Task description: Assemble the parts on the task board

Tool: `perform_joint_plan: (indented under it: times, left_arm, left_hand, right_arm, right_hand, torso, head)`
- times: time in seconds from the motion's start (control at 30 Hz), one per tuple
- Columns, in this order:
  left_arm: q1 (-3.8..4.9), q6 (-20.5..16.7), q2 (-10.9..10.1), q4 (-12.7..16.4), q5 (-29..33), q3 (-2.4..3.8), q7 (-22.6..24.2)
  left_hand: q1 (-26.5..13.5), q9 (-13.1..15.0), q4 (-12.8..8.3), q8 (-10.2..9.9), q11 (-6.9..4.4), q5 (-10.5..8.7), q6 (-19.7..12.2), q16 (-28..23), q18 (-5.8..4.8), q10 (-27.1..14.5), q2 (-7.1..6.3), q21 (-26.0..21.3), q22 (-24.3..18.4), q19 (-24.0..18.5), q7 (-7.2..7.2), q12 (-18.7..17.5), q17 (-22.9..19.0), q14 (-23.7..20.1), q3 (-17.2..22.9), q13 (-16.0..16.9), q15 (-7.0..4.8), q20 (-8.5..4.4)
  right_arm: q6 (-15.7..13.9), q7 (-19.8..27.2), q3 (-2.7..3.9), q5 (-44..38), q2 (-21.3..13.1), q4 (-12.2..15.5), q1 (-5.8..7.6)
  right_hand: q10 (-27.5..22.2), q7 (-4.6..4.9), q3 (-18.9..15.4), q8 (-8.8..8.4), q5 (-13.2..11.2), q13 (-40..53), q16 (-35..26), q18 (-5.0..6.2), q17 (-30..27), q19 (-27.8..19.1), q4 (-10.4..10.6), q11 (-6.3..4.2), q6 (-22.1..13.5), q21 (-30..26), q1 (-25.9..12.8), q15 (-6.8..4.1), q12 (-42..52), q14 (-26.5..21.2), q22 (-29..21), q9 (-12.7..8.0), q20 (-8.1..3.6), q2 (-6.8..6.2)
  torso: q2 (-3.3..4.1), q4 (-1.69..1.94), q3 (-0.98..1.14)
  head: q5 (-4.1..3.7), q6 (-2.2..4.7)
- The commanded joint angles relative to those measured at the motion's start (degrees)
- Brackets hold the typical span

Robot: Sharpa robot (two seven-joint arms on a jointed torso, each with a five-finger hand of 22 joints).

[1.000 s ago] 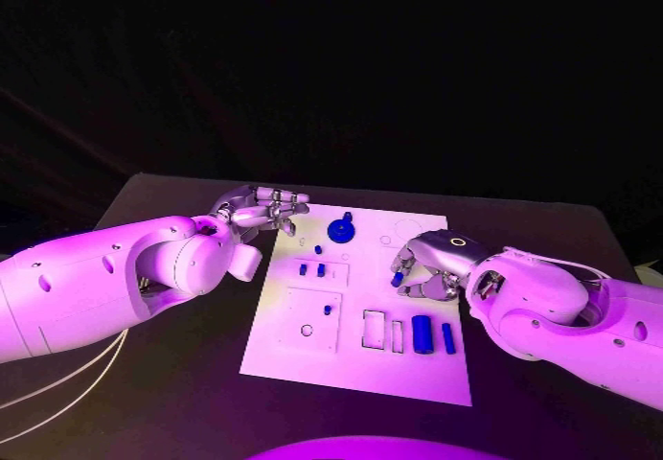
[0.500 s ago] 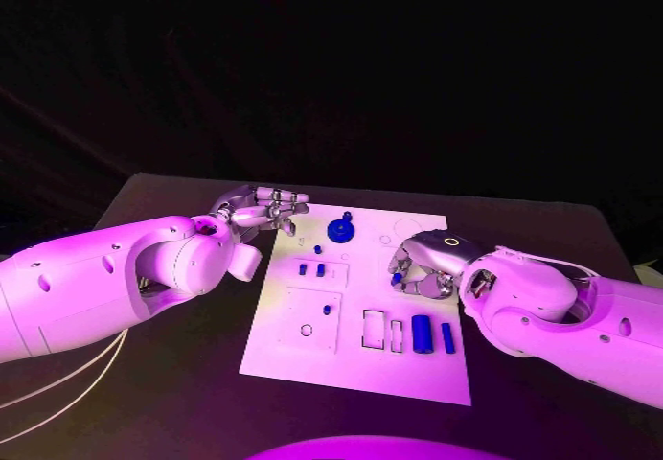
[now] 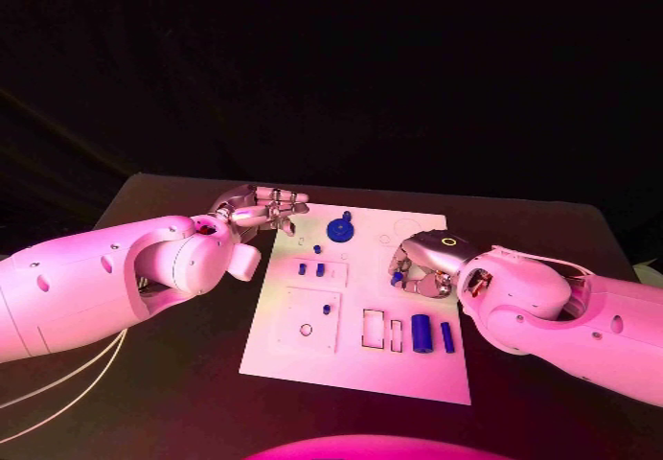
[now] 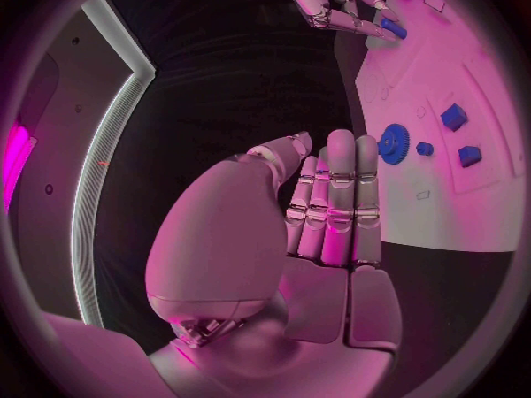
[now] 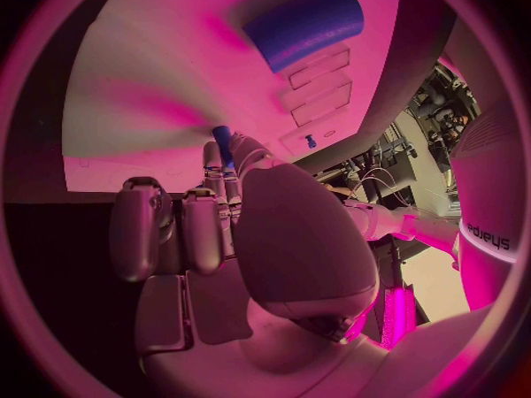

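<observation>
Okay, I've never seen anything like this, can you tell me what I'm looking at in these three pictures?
This is a robot with two white arms, each ending in a silver hand, working at a black table. One picture looks down from its head; the two round ones come from cameras at its wrists. In the middle lies a white task board with small blue parts: a gear, a thick cylinder, a thinner bar, and smaller pieces. The right hand pinches a small blue peg over the board. The left hand holds nothing, at the board's far left corner.
</observation>
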Motion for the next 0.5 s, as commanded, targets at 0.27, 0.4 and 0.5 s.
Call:
perform_joint_plan:
  times: [0.27, 0.4, 0.5]
  left_arm:
    - [0.06, 0.9, 0.0, 0.2, 0.1, 0.03, 0.1]
    - [0.06, 0.9, 0.1, 0.1, 0.1, 0.03, 0.1]
    - [0.06, 0.9, 0.1, -0.1, 0.1, 0.03, 0.1]
  left_hand:
    - [-0.1, -0.1, 0.0, -0.1, -0.17, 0.03, -0.5, -0.4, 0.31, -0.4, 0.68, -0.2, -0.1, -0.2, -0.05, 0.4, -0.1, 0.0, -0.2, 0.0, 0.01, 0.07]
    - [-0.1, -0.1, 0.0, -0.1, -0.17, 0.03, -0.5, -0.4, 0.31, -0.4, 0.68, -0.2, -0.1, -0.2, -0.05, 0.4, -0.1, 0.0, -0.2, 0.0, 0.01, 0.07]
    - [-0.1, -0.1, 0.0, -0.1, -0.17, 0.03, -0.5, -0.4, 0.31, -0.4, 0.68, -0.2, -0.1, -0.2, -0.05, 0.4, -0.1, 0.0, -0.2, 0.0, 0.01, 0.07]
  right_arm:
    - [-4.2, 0.4, -0.05, -1.2, -0.5, 1.1, -0.14]
    - [-6.3, 0.7, 0.17, -1.0, -1.4, 2.8, 0.01]
    - [-7.4, 0.8, 0.47, -0.7, -2.4, 4.6, 0.44]
  right_hand:
    - [1.9, -0.01, 2.1, 0.64, -0.7, -0.1, 0.7, -1.16, 0.5, 1.2, 0.1, -0.14, 1.8, 2.2, 0.5, -0.22, -0.2, 2.7, 10.7, 0.4, 0.02, -0.48]
    - [2.3, -0.01, 2.6, 0.71, -0.8, -0.1, 0.8, -1.20, 0.6, 1.3, 0.1, -0.16, 2.0, 2.4, 0.5, -0.20, -0.3, 2.7, 10.9, 0.4, 0.04, -0.56]
    - [2.4, 0.01, 2.9, 0.73, -0.8, -0.1, 0.9, -1.24, 0.7, 1.4, 0.0, -0.20, 2.2, 2.6, 0.6, -0.20, -0.4, 2.7, 10.9, 0.5, 0.04, -0.66]
  torso:
    - [0.02, 0.00, 0.03]
    - [-0.06, 0.00, 0.01]
    - [-0.07, 0.02, -0.01]
  head:
    - [0.02, -0.02]
    - [0.08, -0.06]
    - [0.11, 0.00]
